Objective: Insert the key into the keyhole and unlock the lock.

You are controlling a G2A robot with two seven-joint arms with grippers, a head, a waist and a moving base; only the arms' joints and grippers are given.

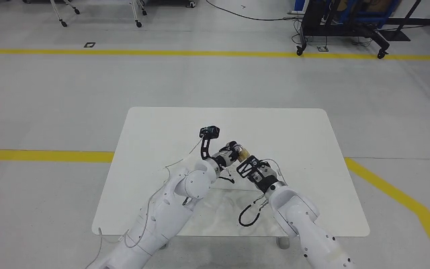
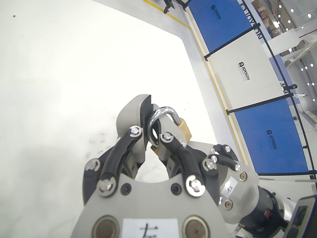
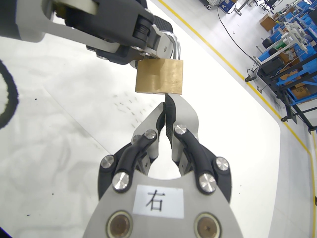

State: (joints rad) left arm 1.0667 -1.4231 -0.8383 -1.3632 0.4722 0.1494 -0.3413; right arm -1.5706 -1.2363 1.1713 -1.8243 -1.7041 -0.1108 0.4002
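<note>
Padlock [image 3: 159, 76]: brass body, steel shackle [image 3: 176, 48]. It is held clear of the white table [image 1: 168, 134], just below the centre of the top view frame.

Left gripper [image 2: 154, 122]: clamped on the shackle, one pad on each side of the loop. The brass body sticks out free beyond the fingers. The visible shackle leg runs into the body.

Right gripper [image 3: 167, 105]: fingers pressed together, tips touching the underside of the brass body, off-centre toward the side of the visible shackle leg. Whatever lies between the pads is hidden.

Top view: left arm enters from the lower left of the frame, right arm from the lower right. The grippers meet at the padlock. Table below shows small dark specks and scuffs.
</note>
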